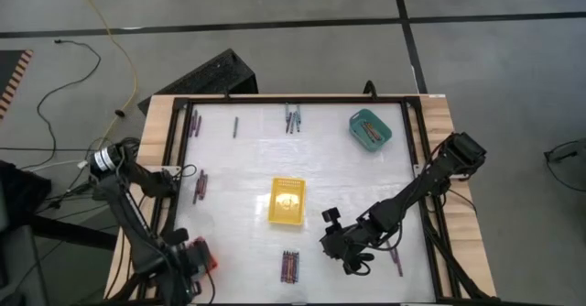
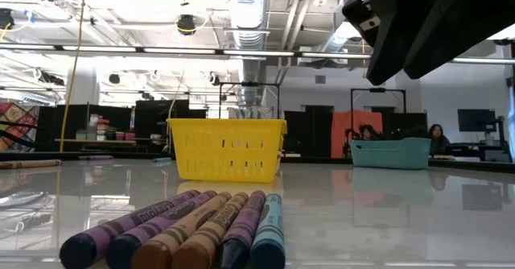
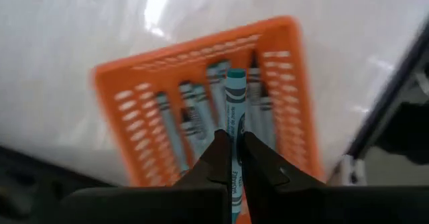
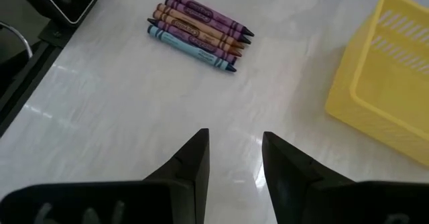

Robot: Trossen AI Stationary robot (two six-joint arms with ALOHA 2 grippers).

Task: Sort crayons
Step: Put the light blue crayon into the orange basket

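Observation:
My left gripper (image 3: 232, 160) is shut on a teal crayon (image 3: 235, 110) above the orange tray (image 3: 134, 83), which holds several bluish-grey crayons and stands at the table's near left corner (image 1: 207, 254). My right gripper (image 4: 234, 150) hangs open over bare table near the front, right of a bundle of purple, brown and teal crayons (image 4: 198, 31) lying side by side (image 1: 290, 267). Further crayons lie at the far middle (image 1: 293, 118), at the left (image 1: 200, 185) and by the right arm (image 1: 396, 258). My left gripper pinches the teal crayon between its two fingers, at the wrapped shaft (image 3: 234, 138) below its middle. The fingers come from above, pointing down, and lie across the crayon. The crayon is lifted clear over the orange tray's inside.
A yellow tray (image 1: 287, 201) stands at the table's middle, just beyond my right gripper. A teal tray (image 1: 370, 129) with crayons sits at the far right. A black frame (image 1: 275, 101) rims the white table top. Some crayons lie between the yellow tray and the left edge.

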